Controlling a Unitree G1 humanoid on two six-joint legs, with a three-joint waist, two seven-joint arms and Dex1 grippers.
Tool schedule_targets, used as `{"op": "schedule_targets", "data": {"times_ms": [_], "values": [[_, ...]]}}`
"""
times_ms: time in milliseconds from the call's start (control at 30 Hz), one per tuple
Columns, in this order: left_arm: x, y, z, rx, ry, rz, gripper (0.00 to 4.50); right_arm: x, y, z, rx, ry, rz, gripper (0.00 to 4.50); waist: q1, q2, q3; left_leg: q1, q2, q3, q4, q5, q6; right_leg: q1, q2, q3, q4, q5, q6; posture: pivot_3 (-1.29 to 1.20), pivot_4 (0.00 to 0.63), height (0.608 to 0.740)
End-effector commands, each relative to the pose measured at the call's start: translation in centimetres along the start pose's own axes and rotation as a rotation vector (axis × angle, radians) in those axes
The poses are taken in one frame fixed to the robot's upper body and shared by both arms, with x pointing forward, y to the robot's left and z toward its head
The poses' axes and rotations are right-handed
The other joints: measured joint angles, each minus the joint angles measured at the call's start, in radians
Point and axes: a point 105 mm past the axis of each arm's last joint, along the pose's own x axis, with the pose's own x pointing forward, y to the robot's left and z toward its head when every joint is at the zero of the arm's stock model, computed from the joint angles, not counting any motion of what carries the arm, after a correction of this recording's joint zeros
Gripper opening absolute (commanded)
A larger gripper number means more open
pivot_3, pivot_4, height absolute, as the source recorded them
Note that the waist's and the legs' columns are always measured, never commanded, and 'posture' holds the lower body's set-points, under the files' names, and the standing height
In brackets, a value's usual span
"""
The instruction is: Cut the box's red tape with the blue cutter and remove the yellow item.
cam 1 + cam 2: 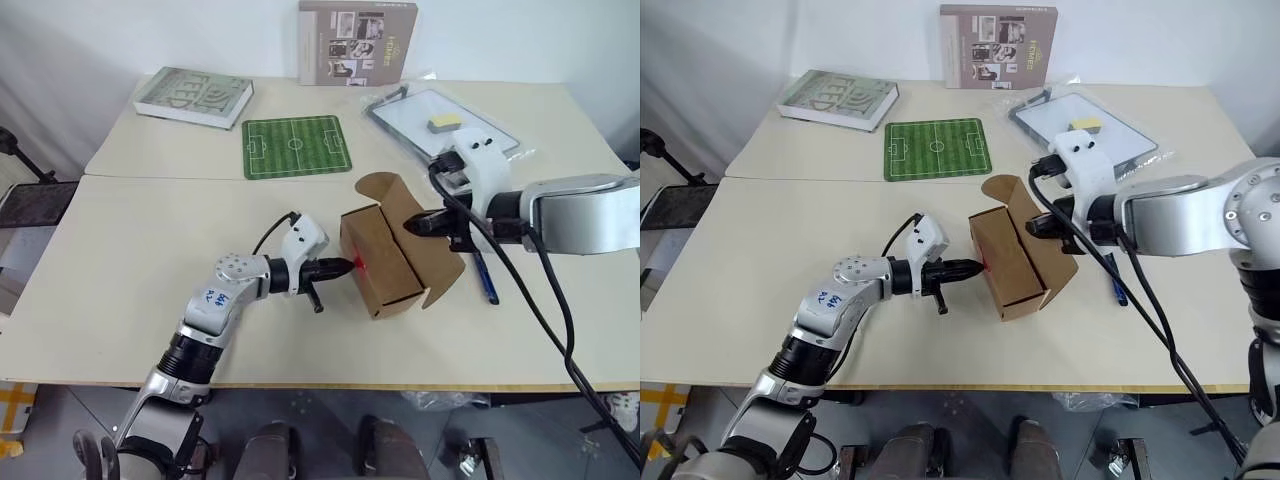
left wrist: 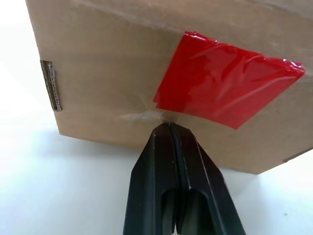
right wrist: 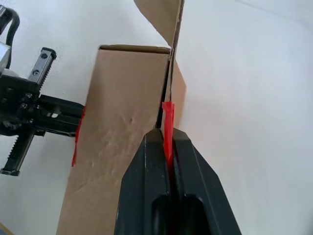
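Right gripper (image 3: pixel 168 134) clamped on box (image 1: pixel 380 262) flap, left gripper (image 2: pixel 168 128) closed, apparently touching its red tape (image 2: pixel 227 83) side, box lengthwise away.

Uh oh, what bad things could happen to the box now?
1. The right tool is shut on a flap by its red tape; if it lifts, the flap might tear or slip free.
2. The left tool, shut, presses the box's long side by the other red tape; the box may slide or tip.
3. The blue cutter lies on the table under the right arm and could get knocked away.
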Motion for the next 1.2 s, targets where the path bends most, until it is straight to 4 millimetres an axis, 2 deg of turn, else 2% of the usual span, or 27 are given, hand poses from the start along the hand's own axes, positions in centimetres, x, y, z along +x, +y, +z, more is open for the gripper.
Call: {"op": "schedule_targets", "data": {"times_ms": [33,133,233,333,400,533,667,867,1200], "values": [[-1.0,-1.7,0.8,-0.005,-0.059,-0.114,0.0,-0.2,0.0,0.2,0.0,0.003,-0.009,0.03,0.0,0.0,0.0,0.0,0.0,0.0,0.0,0.0,0.0,0.0,0.0,-0.001,0.0,0.0,0.0,0.0,0.15,0.74],[-2.6,-2.8,2.2,-0.078,-0.122,-0.199,0.0,-0.2,-0.6,-0.1,0.0,0.028,-0.041,0.03,-0.001,0.0,0.0,-0.001,0.001,0.0,0.0,0.0,0.0,-0.001,0.0,-0.001,0.0,0.0,0.0,0.0,0.15,0.74],[-3.8,-2.8,4.1,-0.13,-0.183,-0.231,0.0,-0.4,-1.0,-0.1,0.006,0.037,-0.054,0.03,-0.001,0.0,0.0,-0.001,0.001,-0.001,0.0,0.0,0.0,-0.001,0.0,-0.002,0.0,0.0,0.0,0.0,0.15,0.74],[-3.9,-2.6,6.7,-0.146,-0.275,-0.229,0.0,-0.3,-1.1,-0.1,0.007,0.042,-0.058,0.03,0.001,0.0,0.0,-0.001,0.001,-0.001,0.001,0.0,0.0,-0.001,0.0,-0.002,0.0,0.0,0.0,0.0,0.15,0.74],[-3.5,-2.5,7.6,-0.137,-0.298,-0.214,0.0,-0.3,-1.0,0.1,0.008,0.037,-0.054,0.03,0.001,0.0,0.0,-0.001,0.0,-0.001,0.001,0.0,0.0,0.0,0.0,-0.002,0.0,0.0,0.0,0.0,0.15,0.74],[-0.2,-1.6,6.6,-0.018,-0.181,-0.133,0.0,-0.3,-1.1,0.5,0.01,0.031,-0.059,0.03,0.0,0.0,0.0,-0.001,-0.001,0.001,0.0,0.0,0.0,0.0,0.0,-0.002,0.0,0.0,0.0,0.0,0.15,0.74],[1.3,-1.0,5.4,0.05,-0.116,-0.114,0.0,-0.4,-1.3,0.5,0.006,0.031,-0.078,0.03,0.0,-0.001,0.001,-0.001,-0.002,0.006,0.0,0.0,0.0,0.0,0.0,-0.003,0.0,0.0,0.0,0.0,0.15,0.74],[0.9,-0.5,3.2,0.152,0.026,-0.159,0.0,-0.8,-1.4,0.7,-0.002,0.02,-0.094,0.03,-0.001,-0.001,0.001,-0.001,0.0,0.007,0.0,0.0,0.0,-0.001,0.001,-0.004,0.0,0.0,0.0,0.0,0.15,0.74],[-0.7,-0.8,0.9,0.359,0.268,-0.273,0.0,-1.0,-1.1,1.0,-0.025,0.031,-0.074,0.03,-0.003,0.0,0.001,0.001,0.001,0.004,0.001,0.0,0.0,0.0,0.0,-0.003,0.001,0.0,-0.001,0.0,0.15,0.74]]}}
